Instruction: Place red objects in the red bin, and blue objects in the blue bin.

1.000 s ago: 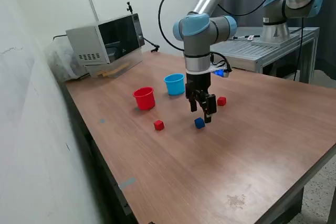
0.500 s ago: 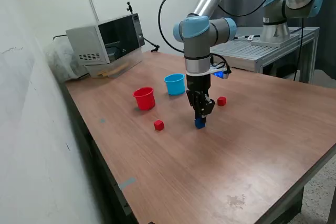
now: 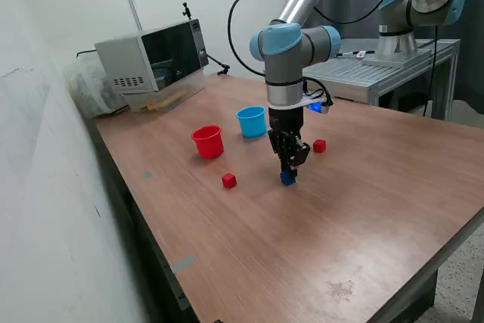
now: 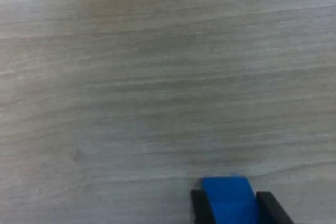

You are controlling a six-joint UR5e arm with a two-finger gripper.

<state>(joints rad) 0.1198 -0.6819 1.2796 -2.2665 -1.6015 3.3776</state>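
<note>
One blue cube sits clamped between the two fingers of the claw, low on the table; the wrist view confirms both fingers pressed against its sides. Red cube lies to the exterior view's left, another red cube right and farther. Red bin and blue bin stand beyond, side by side.

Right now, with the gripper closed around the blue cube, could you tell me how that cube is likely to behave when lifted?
The blue cube looks small and solid, so probably stiff and light. Its flat faces sit squarely between the fingers of the gripper, so it likely won't roll or twist. The surface looks matte, so slipping seems unlikely.
</note>
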